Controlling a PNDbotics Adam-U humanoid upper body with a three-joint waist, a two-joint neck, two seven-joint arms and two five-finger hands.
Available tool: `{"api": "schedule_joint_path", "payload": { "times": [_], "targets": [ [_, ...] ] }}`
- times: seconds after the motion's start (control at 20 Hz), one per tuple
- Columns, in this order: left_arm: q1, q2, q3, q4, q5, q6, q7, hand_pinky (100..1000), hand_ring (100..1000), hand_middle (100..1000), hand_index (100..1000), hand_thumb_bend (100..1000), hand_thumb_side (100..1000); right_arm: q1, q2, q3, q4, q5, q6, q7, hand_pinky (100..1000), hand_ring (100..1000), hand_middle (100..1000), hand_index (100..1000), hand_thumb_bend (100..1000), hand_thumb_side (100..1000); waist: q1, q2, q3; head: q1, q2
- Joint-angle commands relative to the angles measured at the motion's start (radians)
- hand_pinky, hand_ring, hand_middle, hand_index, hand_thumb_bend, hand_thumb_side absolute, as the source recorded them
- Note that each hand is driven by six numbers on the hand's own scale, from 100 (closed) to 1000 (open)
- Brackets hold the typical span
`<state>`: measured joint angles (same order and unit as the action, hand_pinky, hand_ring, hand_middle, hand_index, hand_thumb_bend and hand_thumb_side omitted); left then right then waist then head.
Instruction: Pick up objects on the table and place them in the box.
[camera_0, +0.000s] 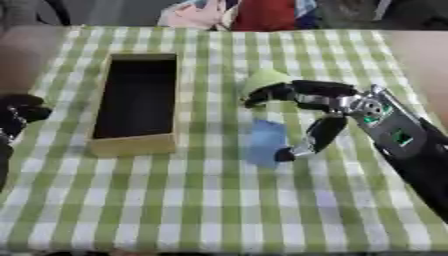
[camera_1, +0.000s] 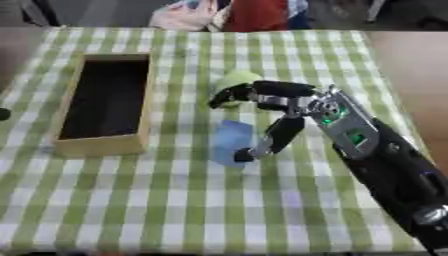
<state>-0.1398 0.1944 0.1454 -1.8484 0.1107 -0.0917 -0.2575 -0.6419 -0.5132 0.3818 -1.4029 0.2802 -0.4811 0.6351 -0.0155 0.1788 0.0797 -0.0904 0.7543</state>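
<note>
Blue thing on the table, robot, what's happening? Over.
Right hand open, spread over blue object, fingers by green object. Left hand idle at left edge. Box looks empty, path clear.

Right hand spread open over blue object, fingers above pale green object; box left.

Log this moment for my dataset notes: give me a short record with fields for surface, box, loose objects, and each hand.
surface: table with a green-and-white checked cloth
box: open wooden box, left of centre, interior dark, contents not visible
loose objects: pale green object and flat blue object, right of the box
right hand: right hand open, fingers spread over both objects
left hand: left hand at left edge, fingers unclear
</note>
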Motion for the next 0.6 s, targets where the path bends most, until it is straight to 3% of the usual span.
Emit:
{"api": "schedule_joint_path", "payload": {
  "times": [0.05,0.6],
  "targets": [
    [-0.007,0.022,-0.002,-0.015,0.002,0.000,0.000,769,661,637,696,100,912,-0.010,-0.005,-0.011,0.007,0.032,-0.015,-0.003,929,1000,867,969,532,536,0.000,-0.015,0.000,-0.002,-0.010],
    [-0.009,0.019,-0.003,-0.015,0.000,-0.001,-0.002,769,661,638,696,100,913,0.005,0.026,-0.004,0.070,0.142,-0.053,-0.053,910,1000,828,942,540,562,0.003,-0.010,0.002,-0.002,-0.009]
  ]
}}
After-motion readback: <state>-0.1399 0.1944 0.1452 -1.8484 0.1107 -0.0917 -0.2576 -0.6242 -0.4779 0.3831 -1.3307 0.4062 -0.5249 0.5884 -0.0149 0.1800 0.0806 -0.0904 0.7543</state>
